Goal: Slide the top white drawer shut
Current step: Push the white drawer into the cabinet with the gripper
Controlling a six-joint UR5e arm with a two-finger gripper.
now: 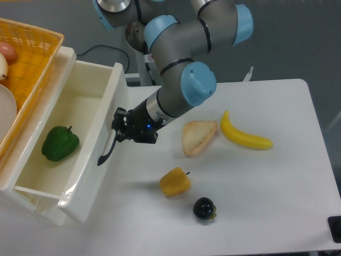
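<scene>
My end effector [120,129] presses against the front of the top white drawer [93,160], right at its curved black handle [106,151]; whether its fingers are spread or closed I cannot tell. The drawer stands pulled out at the left of the worktop [277,181] and holds a green pepper [59,143]. An orange wicker basket [29,58] sits above it at the far left, with rounded items at its edge that I cannot identify.
</scene>
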